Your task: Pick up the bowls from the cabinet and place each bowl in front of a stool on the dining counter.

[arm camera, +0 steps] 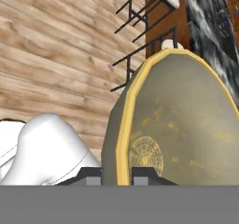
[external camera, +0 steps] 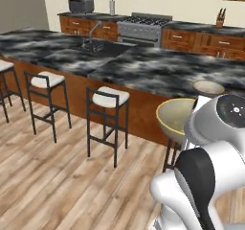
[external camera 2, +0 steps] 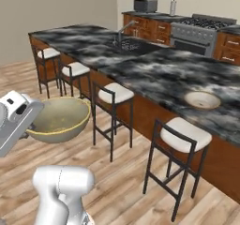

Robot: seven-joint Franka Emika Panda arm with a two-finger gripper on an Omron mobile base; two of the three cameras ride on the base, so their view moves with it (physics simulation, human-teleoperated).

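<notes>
Below the counter edge, over the wood floor:

Item 1, carried bowl [external camera 2: 58,118]. Olive-grey outside, cream inside, yellow-gold rim. My gripper [arm camera: 116,175] is clamped on its rim, one finger on each side of the wall, as the hand view shows. In the right base view it hangs at about 9 o'clock, mouth roughly upward and tipped a little, well short of the dining counter [external camera 2: 154,74].

Item 2, placed bowl [external camera 2: 202,99]. It sits on the marbled top at about 3 o'clock in the right base view, just behind the nearest stool [external camera 2: 180,144]. I judge that place served.

Item 3, next stool [external camera 2: 115,97]. It stands between my bowl and the counter, seat empty, with bare stone behind it. I take this as a likely target.

Item 4, sink [external camera: 95,46] with faucet. It is set in the top farther along, at about 11 o'clock in the left base view.

Risks, as I judge them:
- The grip is a thin pinch on one edge; a quick swing could swivel or slip the bowl.
- The bowl hangs lower than the stone top; moving straight in would knock it on the counter side or the stool's back rail. It must rise first.
- Setting down too near the edge could tip it onto the stool.
- Too far along crowds the sink.
</notes>
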